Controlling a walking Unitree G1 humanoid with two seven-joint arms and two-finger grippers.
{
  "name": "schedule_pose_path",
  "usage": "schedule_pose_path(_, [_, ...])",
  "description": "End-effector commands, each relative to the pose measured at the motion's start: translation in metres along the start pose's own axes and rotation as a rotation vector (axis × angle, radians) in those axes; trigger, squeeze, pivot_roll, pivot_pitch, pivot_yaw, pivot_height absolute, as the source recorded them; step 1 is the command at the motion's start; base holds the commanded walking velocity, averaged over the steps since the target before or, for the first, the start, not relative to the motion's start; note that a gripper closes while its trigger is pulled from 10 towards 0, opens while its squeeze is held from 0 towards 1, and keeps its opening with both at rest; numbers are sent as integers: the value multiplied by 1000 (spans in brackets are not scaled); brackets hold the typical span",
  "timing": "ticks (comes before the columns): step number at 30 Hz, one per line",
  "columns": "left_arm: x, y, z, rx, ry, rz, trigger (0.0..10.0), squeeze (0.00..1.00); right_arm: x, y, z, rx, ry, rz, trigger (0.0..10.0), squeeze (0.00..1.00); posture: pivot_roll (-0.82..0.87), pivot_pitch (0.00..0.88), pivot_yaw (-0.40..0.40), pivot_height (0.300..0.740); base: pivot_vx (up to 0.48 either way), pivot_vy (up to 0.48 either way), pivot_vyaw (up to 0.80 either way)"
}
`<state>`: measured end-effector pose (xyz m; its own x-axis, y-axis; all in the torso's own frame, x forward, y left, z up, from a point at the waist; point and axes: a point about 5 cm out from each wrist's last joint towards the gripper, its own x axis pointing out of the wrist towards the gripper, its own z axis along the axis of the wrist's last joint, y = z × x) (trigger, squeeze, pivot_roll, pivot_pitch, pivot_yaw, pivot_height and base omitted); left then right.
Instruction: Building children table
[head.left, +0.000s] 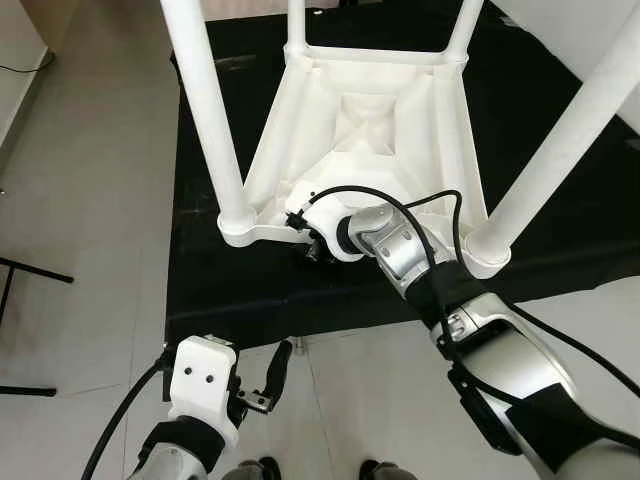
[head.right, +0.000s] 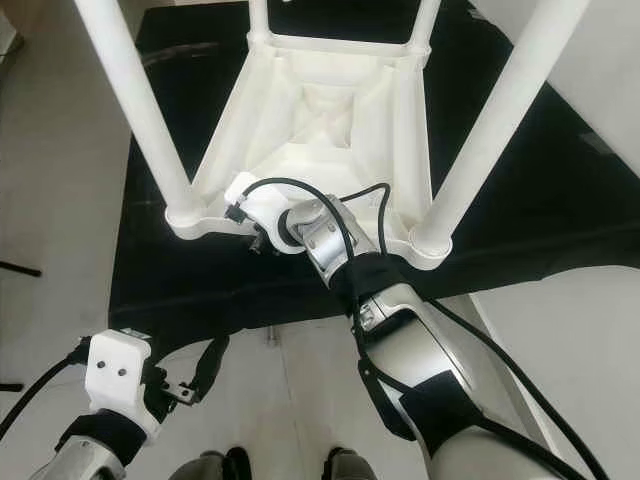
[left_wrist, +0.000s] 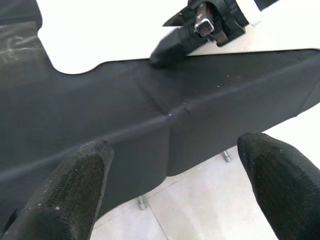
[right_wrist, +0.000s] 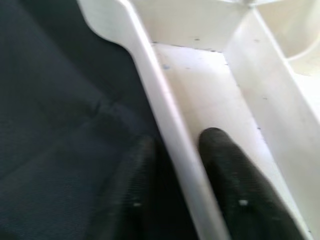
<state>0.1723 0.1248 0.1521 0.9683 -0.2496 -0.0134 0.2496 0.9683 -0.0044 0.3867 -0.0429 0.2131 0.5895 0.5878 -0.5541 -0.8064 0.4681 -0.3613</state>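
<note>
Nearest, left hand (head.left: 268, 385) hangs released over the floor (head.left: 100, 200), spare, just short of the black cloth (head.left: 250, 290). Beyond it, right hand (right_wrist: 175, 200) is clenched on the near rim (right_wrist: 165, 120) of the upturned table (head.left: 360, 130), one finger each side, likely steadying it. Past that hand, legs (head.left: 205, 110) point up, so assembly looks nearly done

One white table (head.left: 370, 120) is sitting upside down on the black cloth (head.left: 230, 290), and four legs (head.left: 205, 100) are sticking up out of it, one at each corner. Two grippers are showing: the right gripper (right_wrist: 172, 165) is pinching the table's near rim between its fingers, and the left gripper (head.left: 275, 375) is hanging open off the cloth's near edge.
</note>
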Motion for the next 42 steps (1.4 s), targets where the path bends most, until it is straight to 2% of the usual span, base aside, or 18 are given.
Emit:
schedule_pose_path(1, [-1,0,-7,-4,32,12,10000,0,8,11,-8,36,19,67,0,0,-28,236,-43,740,0,0,0])
schedule_pose_path(8, [0,0,-8,-3,32,8,10000,0,5,8,5,40,-54,79,0,0,-27,229,-31,740,0,0,0])
schedule_pose_path(9, [0,0,-8,-3,32,8,10000,0,4,10,9,8,-88,98,0,0,-27,229,-31,740,0,0,0])
schedule_pose_path(11, [0,0,-8,-3,32,8,10000,0,4,10,9,8,-88,98,0,0,-27,229,-31,740,0,0,0])
schedule_pose_path(12, [0,0,-7,-1,32,9,10000,0,2,14,14,-44,-139,132,0,0,-24,228,-29,740,0,0,0])
schedule_pose_path(13, [0,0,-7,-1,32,9,10000,0,2,14,14,-44,-139,132,0,0,-24,228,-29,740,0,0,0])
schedule_pose_path(14, [0,1,-7,-1,32,10,10000,0,0,21,20,-107,-190,171,0,0,-20,230,-23,740,0,0,0])
schedule_pose_path(15, [0,1,-7,-1,32,10,10000,0,0,21,20,-107,-190,171,0,0,-20,230,-23,740,0,0,0])
schedule_pose_path(16, [0,2,-7,0,32,10,10000,0,-2,28,25,-184,-245,204,10000,0,-14,231,-17,740,0,0,0])
schedule_pose_path(17, [0,2,-6,2,33,8,10000,0,-4,34,29,-256,-298,209,10000,0,-8,229,-11,740,0,0,0])
schedule_pose_path(21, [-1,3,-6,5,34,7,10000,0,-6,40,33,-340,-355,206,10000,0,3,233,-6,740,0,0,0])
schedule_pose_path(23, [-1,3,-6,5,34,7,10000,0,-6,40,33,-340,-355,206,10000,0,3,233,-6,740,0,0,0])
schedule_pose_path(25, [-1,4,-6,9,35,8,10000,0,-7,50,35,-417,-402,226,10000,0,9,236,-3,740,0,0,0])
schedule_pose_path(27, [-2,4,-5,10,35,10,10000,0,-8,54,36,-440,-419,240,10000,0,9,237,-3,740,0,0,0])
schedule_pose_path(34, [-3,4,-5,10,38,10,10000,0,-8,62,36,-486,-436,274,10000,0,12,241,0,740,0,0,0])
schedule_pose_path(37, [-3,4,-5,9,39,10,10000,0,-6,59,28,-523,-386,235,10000,0,12,241,0,740,0,0,0])
schedule_pose_path(39, [-3,4,-5,8,39,10,10000,0,-2,51,24,-477,-336,168,10000,0,10,242,-1,740,0,0,0])
schedule_pose_path(42, [-3,4,-5,8,39,9,10000,0,-3,44,26,-409,-351,150,10000,0,10,241,-1,740,0,0,0])
